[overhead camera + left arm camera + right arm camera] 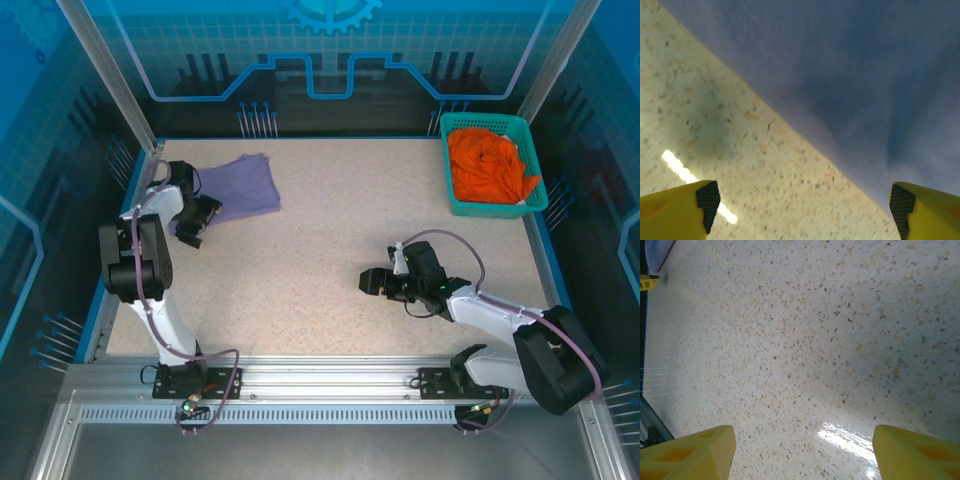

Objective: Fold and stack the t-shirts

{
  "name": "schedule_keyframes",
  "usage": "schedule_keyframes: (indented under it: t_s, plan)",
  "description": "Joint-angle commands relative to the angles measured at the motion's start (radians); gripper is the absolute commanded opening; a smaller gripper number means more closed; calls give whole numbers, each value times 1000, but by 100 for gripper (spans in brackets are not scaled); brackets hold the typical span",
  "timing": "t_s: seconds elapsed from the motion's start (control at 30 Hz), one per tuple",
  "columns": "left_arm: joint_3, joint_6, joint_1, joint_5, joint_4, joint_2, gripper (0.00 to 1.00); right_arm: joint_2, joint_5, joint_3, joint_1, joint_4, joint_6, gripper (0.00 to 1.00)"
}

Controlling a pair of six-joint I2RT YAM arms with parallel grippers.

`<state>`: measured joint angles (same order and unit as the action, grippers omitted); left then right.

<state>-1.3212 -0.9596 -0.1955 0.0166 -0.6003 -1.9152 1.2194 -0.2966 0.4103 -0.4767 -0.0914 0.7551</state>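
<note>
Two t-shirts. Lavender t-shirt (240, 185) (850, 65) lies flat at far-left of table (330, 230), folded to a rough rectangle. Cloth is smooth w/ a few soft creases, and its edge runs diagonally in L wrist view. Orange t-shirt (487, 165) sits crumpled in teal mesh basket (490, 210) at far-right corner.

L gripper (195, 228) (802, 200) is at the lavender shirt's near-left edge, jaws spread wide, holding nothing. R gripper (370, 282) (802, 450) is low over bare tabletop, centre-right, jaws also wide apart & empty.

Broad open stretch of table between shirt & basket. Surface is speckled beige, glossy w/ light glare. Blue-lit panels & alu frame surround it.
</note>
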Motion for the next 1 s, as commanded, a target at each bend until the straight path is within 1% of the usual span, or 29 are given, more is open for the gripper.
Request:
schedule_keyframes:
  t_s: [0.0, 0.1, 0.2, 0.5, 0.7, 0.97]
  plan:
    - [-7, -42, -22, 37, 89, -37, 93, -12, -15, -11, 9, -21, -2, 74]
    - [-17, -26, -43, 50, 152, -84, 95, -12, -15, -11, 9, -22, -4, 74]
    - [-72, -3, -57, 62, 149, -144, 95, -11, -16, -11, 9, -22, -4, 74]
    - [-349, 136, -68, 18, 22, -305, 96, 1, -19, -6, 10, -28, -4, 74]
    - [-527, 150, -86, 45, -24, -413, 96, 13, -21, -1, 10, -28, -3, 74]
    - [-798, 198, -94, 43, -146, -544, 96, 24, -20, 5, 11, -28, 0, 74]
